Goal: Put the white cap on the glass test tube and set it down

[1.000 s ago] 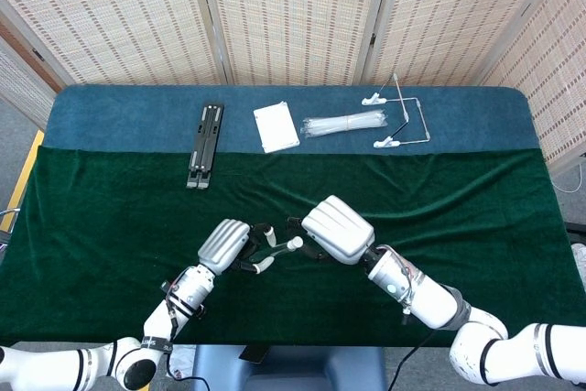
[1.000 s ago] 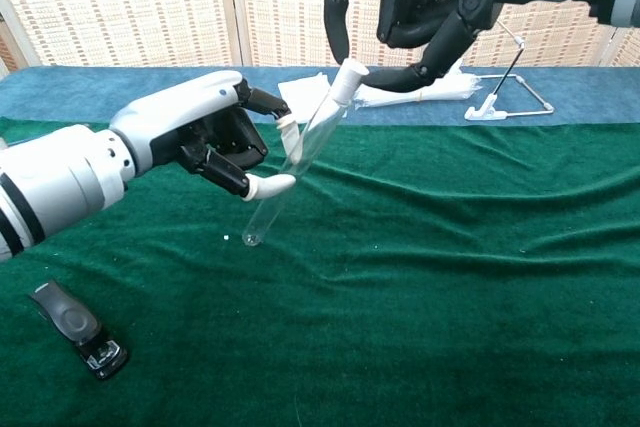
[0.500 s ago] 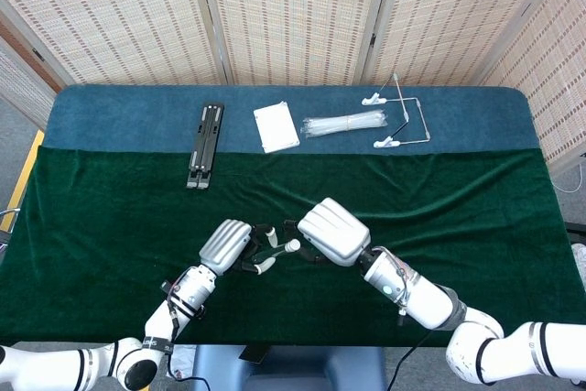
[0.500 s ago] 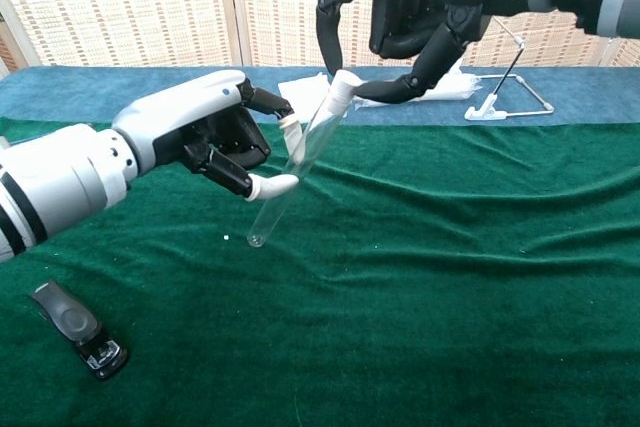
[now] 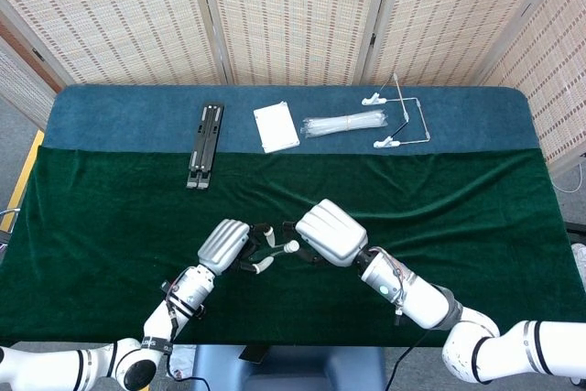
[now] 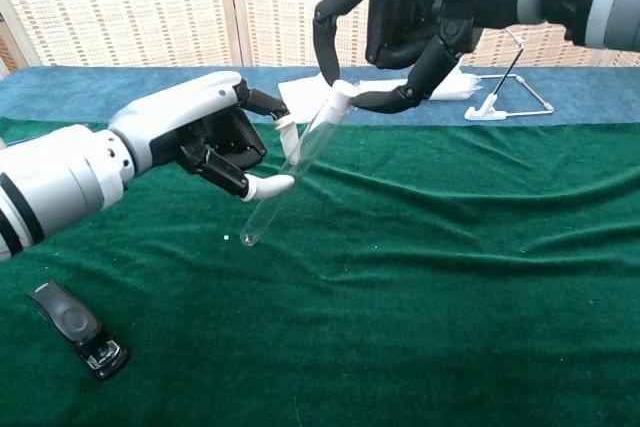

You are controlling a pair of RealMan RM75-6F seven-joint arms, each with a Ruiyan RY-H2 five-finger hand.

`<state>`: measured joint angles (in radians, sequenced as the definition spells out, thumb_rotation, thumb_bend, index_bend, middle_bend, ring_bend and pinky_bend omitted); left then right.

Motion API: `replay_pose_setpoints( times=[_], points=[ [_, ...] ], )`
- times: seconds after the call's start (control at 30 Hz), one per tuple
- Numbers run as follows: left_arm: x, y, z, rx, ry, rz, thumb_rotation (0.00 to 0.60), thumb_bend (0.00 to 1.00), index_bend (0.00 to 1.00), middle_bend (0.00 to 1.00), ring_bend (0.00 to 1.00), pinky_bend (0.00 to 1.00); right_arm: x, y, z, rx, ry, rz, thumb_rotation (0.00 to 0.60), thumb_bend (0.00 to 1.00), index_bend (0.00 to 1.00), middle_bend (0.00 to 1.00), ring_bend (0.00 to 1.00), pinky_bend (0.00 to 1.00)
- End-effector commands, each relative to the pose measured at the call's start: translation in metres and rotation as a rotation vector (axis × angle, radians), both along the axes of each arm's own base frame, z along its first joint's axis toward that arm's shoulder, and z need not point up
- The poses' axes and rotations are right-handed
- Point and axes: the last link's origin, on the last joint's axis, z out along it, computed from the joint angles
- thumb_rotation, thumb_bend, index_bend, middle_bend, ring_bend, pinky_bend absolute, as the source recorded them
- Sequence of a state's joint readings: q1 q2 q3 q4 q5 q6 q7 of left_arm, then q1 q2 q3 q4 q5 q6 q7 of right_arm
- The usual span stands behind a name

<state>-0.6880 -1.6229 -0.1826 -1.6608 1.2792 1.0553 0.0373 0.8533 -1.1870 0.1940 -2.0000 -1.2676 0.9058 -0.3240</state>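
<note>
Spreading across the whole scene is the green cloth [image 6: 450, 277] over the table, with a blue strip [image 5: 119, 116] at the far edge. Above it, near the robot, the left hand [image 6: 205, 137] grips the glass test tube [image 6: 290, 172] around its middle, fingers wrapped on it, the tube tilted with its rounded bottom down toward the cloth but clear of it. The right hand [image 6: 400, 42] hangs over the tube's upper end, fingertips [image 6: 335, 97] closing on the white cap [image 6: 338, 99], which sits at or on the mouth; whether it is fully seated I cannot tell. I judge the tube light, stiff, smooth and breakable, so a firm wrap at mid-length suits it better than a squeeze near the thin rim, and the cap wants pushing straight along the tube's axis. Further back lie a black folding stand [image 5: 206, 144], a wire rack [image 5: 403, 116], a bundle of thin white plastic strips and a white packet [image 5: 276, 126]; a small black stapler [image 6: 75, 327] rests on the near cloth
</note>
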Motion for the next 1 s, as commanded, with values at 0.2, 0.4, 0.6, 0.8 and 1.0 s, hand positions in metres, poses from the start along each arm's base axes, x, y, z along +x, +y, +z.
replay_pose_setpoints(
  times=[0.2,0.4,0.6,0.8,1.0],
  points=[
    [-0.002,0.001,-0.003,0.007,0.015,-0.001,0.6,0.57,0.7,0.98,0.91,0.92,-0.003,-0.003,-0.004,0.016,0.01,-0.021,0.6,0.54,0.17,1.0,1.0,1.0],
    [-0.011,0.005,-0.005,0.071,0.08,-0.011,0.6,0.57,0.7,0.98,0.91,0.92,-0.005,-0.005,-0.002,0.013,0.001,-0.043,0.6,0.45,0.0,1.0,1.0,1.0],
    [-0.036,0.019,0.003,0.175,0.207,-0.008,0.6,0.57,0.7,0.98,0.91,0.92,-0.021,-0.01,0.021,-0.053,-0.015,-0.088,0.6,0.45,0.0,1.0,1.0,1.0],
    [-0.068,0.034,0.014,0.277,0.4,-0.006,0.6,0.57,0.7,0.98,0.91,0.92,-0.053,-0.011,0.049,-0.135,-0.008,-0.164,0.6,0.45,0.0,1.0,1.0,1.0],
    [-0.086,0.041,0.006,0.274,0.491,0.019,0.6,0.57,0.7,0.98,0.91,0.92,-0.087,-0.01,0.062,-0.176,0.001,-0.246,0.6,0.45,0.0,1.0,1.0,1.0]
  ],
)
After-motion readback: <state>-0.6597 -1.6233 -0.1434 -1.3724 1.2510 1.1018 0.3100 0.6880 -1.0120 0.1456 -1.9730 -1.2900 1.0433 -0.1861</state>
